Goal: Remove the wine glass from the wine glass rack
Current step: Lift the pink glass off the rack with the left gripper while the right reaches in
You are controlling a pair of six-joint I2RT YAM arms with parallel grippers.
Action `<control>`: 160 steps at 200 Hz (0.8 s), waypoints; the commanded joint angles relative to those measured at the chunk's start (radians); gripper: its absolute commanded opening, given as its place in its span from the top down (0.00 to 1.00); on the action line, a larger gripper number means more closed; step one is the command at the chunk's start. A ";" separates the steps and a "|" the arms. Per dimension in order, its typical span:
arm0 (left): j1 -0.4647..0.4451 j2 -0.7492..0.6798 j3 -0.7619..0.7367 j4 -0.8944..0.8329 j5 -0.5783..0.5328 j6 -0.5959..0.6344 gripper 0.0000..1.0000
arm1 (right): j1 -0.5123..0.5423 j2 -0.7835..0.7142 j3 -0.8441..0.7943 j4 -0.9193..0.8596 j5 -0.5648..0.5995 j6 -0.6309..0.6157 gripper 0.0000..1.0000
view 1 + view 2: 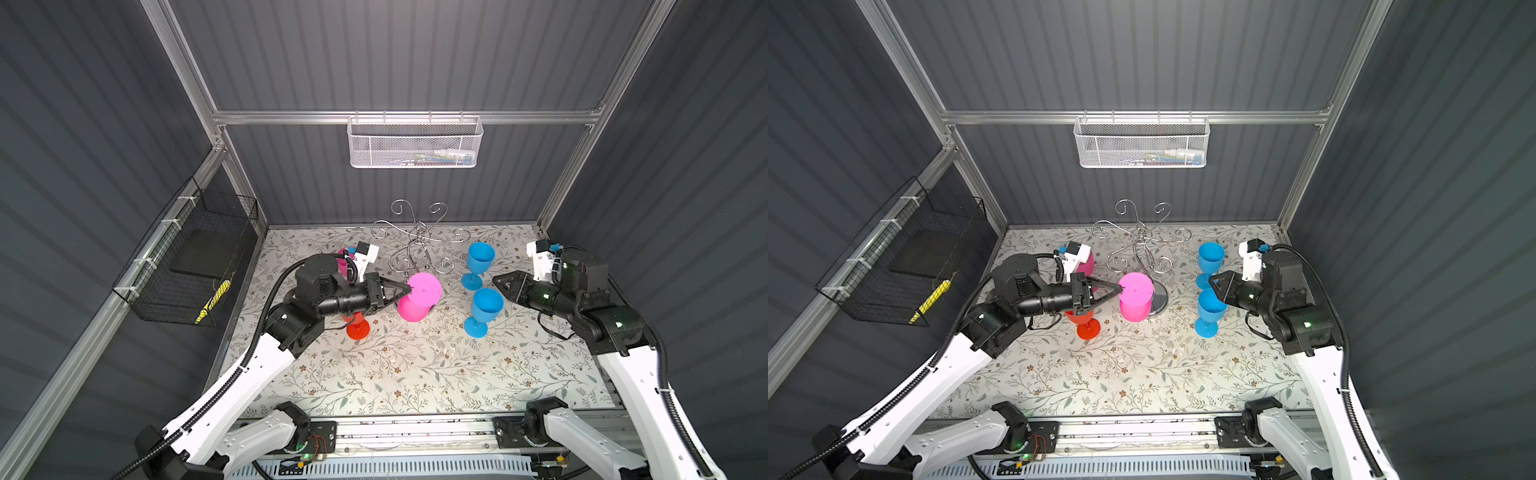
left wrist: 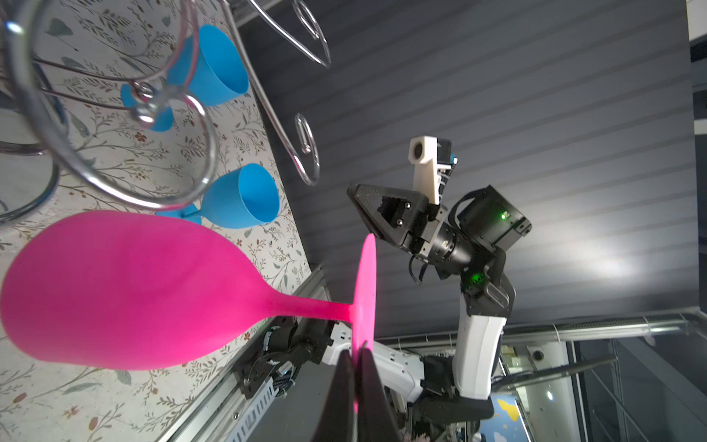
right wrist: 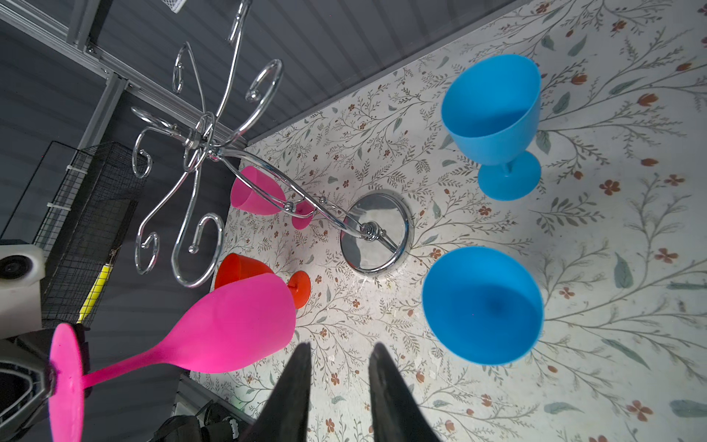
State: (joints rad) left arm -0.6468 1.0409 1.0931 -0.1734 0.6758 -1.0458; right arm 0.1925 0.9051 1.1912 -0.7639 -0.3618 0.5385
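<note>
Left arm and right arm: white shells, black joints, ribbed black conduit, green lights; right gripper black, triangular.

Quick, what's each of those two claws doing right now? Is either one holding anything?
The left gripper: jaws shut on the foot of the pink wine glass.
The right gripper: jaws open, holding nothing.

Bright overhead light, glare on the wine glass rack, bowed wide-angle edges.
</note>
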 commanded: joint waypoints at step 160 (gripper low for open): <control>-0.097 0.111 0.301 0.263 0.151 0.414 1.00 | -0.018 -0.010 0.318 -0.103 -0.029 -0.055 0.68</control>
State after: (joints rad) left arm -0.7410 1.1755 1.3315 0.0166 0.9298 -0.7753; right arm 0.1822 0.8871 1.4014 -0.8780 -0.3099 0.5034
